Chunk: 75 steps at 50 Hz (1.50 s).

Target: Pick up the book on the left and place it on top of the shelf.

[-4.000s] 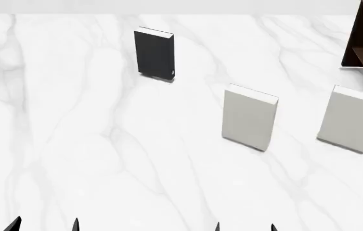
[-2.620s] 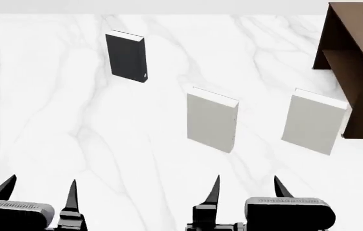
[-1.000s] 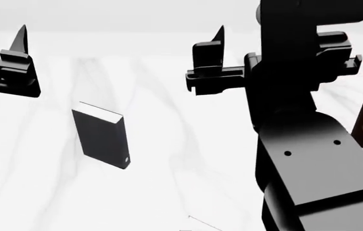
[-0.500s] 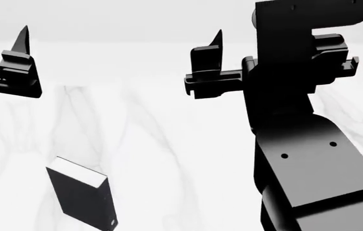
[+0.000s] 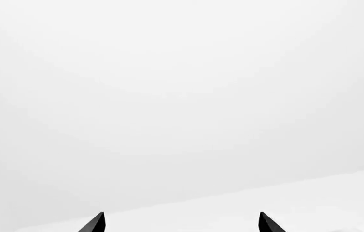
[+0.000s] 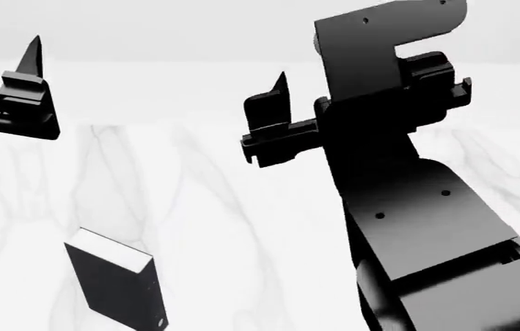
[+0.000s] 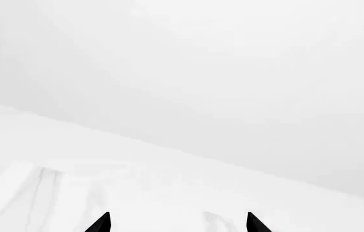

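The black book [image 6: 113,289] with a white page edge stands on the white marble table [image 6: 241,221] at the lower left of the head view. My left gripper [image 5: 181,216] is open and empty, raised high; one finger [image 6: 32,58] shows at the far left, above and behind the book. My right gripper [image 7: 178,216] is open and empty, also raised; one finger [image 6: 281,86] shows at the centre, the other to the right of the arm. Both wrist views show only the table and the pale wall. Only a dark sliver of the shelf shows at the right edge.
My large black right arm [image 6: 416,221] fills the right half of the head view and hides what lies behind it. The two light-grey books are out of view. The table's far edge [image 6: 196,62] meets a pale wall.
Both arms rose from the bottom edge to high in the view. The view shifted, so the grey books and most of the shelf left it and the book slid to the lower left. The right gripper moved left and tilted.
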{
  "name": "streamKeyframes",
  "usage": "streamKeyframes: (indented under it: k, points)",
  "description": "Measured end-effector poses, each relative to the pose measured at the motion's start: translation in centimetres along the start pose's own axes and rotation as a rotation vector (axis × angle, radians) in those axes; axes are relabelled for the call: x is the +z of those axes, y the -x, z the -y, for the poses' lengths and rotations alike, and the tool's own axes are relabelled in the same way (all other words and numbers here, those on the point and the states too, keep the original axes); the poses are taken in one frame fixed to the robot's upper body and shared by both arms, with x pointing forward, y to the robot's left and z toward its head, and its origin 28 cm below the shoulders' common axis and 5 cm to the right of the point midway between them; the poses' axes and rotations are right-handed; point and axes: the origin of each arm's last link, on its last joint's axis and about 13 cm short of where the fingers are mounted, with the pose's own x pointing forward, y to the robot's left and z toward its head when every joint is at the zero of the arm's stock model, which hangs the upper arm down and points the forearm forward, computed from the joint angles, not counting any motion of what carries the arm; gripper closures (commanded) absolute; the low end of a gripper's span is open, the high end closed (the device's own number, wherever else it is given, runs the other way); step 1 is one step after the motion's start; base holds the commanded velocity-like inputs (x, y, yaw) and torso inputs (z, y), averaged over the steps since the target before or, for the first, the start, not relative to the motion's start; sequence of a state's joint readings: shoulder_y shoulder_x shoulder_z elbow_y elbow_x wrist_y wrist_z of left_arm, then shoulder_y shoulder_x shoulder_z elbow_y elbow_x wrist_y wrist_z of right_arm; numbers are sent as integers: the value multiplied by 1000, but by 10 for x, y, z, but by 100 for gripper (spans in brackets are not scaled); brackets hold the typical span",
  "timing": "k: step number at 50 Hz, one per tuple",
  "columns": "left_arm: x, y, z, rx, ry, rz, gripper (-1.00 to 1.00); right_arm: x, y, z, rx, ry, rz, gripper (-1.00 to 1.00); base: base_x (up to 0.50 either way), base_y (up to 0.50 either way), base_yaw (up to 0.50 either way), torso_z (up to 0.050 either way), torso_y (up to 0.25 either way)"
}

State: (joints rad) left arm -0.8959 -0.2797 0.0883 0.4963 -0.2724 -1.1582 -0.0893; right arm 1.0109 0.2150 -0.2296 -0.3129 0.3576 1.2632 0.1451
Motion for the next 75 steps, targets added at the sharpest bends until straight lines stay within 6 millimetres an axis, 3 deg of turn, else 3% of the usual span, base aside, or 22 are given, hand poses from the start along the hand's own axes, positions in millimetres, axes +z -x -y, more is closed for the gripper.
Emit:
streamKeyframes:
  k: [22, 38, 55, 75]
  points:
    - [2, 1, -2, 5, -1, 3, -100, 1, -25, -8, 471, 141, -132, -100, 0, 0, 0, 0, 0]
    - [2, 0, -2, 8, -1, 1, -100, -10, -22, -19, 711, 175, -179, -100, 0, 0, 0, 0, 0]
    - [0, -1, -3, 9, 1, -1, -100, -24, -23, -28, 806, 183, -221, -100, 0, 0, 0, 0, 0]
    - [-1, -1, -4, 13, 0, -6, -100, -43, -41, -41, 820, 190, -246, -100, 0, 0, 0, 0, 0]
